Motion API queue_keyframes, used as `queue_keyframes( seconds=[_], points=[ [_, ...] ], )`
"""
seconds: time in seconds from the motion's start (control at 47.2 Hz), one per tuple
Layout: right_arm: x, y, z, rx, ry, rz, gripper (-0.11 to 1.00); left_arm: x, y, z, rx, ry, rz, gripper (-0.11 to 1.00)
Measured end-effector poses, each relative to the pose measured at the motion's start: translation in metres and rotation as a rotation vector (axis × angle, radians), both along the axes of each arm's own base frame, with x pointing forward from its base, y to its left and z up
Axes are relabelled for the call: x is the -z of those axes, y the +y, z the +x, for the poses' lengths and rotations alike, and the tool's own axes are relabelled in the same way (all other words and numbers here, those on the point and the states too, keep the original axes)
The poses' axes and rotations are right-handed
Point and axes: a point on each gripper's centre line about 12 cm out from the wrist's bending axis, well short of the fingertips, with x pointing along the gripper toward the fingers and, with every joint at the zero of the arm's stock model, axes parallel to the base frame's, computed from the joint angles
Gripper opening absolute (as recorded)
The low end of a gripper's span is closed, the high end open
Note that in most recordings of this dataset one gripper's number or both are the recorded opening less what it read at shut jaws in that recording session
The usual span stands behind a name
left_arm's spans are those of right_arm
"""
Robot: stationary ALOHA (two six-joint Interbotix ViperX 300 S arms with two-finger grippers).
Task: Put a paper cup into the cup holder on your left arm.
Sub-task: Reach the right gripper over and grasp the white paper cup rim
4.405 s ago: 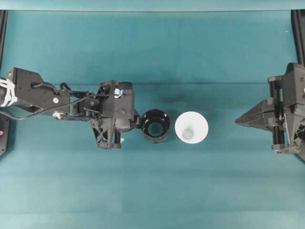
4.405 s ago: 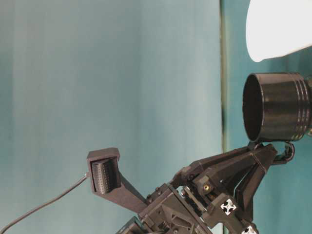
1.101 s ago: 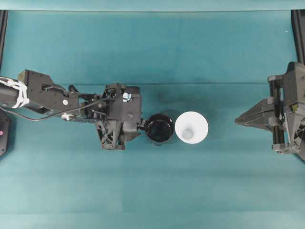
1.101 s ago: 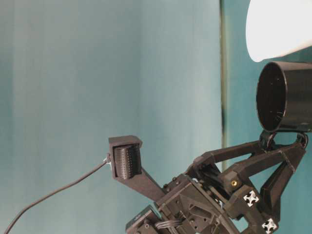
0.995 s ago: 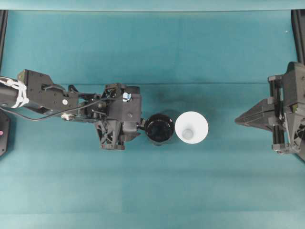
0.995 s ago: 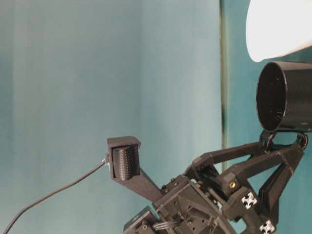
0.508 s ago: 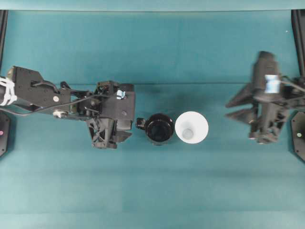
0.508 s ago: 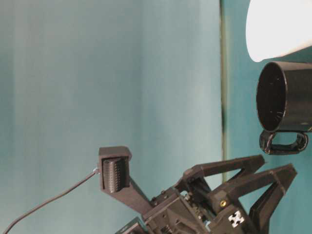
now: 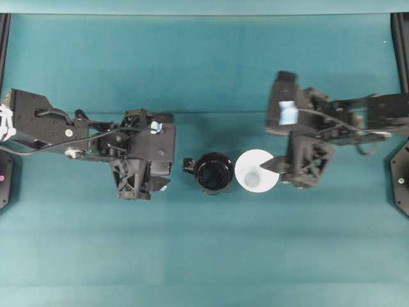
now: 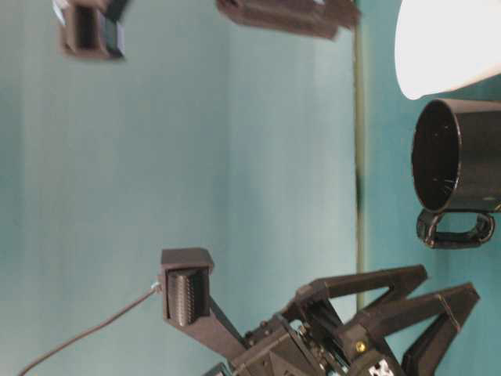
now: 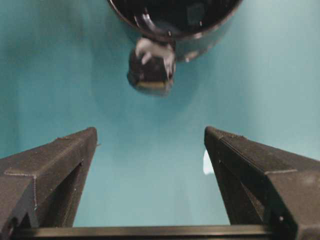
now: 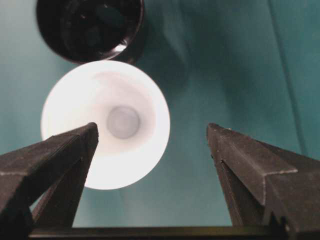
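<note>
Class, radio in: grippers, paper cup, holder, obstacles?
Left gripper open, holder released. Right gripper open over paper cup. Nothing blocking.

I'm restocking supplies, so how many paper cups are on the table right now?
1. The paper cup stands upright at the table's middle, right beside the black cup holder, with the open right gripper at its rim. None appears hidden.

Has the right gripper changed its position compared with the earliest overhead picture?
Yes. The right gripper has come leftward from the right edge of the overhead view and now stands open beside the paper cup, which sits where it was.
</note>
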Motion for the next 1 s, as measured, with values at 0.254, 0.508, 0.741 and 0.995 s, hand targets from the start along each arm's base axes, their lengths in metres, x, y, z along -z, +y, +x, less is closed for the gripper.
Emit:
queue_keyframes(
  seconds=[0.254, 0.508, 0.741, 0.995],
  points=[
    [0.019, -0.002, 0.014, 0.003, 0.067, 0.007, 0.93, 0.000, -0.001, -0.005, -0.004, 0.003, -0.006, 0.94],
    [0.027, -0.011, 0.014, 0.028, 0.097, 0.012, 0.90, 0.002, -0.001, -0.006, -0.002, 0.009, -0.004, 0.94],
    [0.036, -0.011, 0.015, 0.029, 0.125, 0.015, 0.83, 0.001, -0.002, -0.007, -0.001, 0.007, -0.005, 0.94],
    [0.037, -0.009, 0.015, 0.021, 0.140, 0.016, 0.39, 0.001, -0.002, -0.007, -0.001, 0.007, -0.005, 0.94]
  ],
)
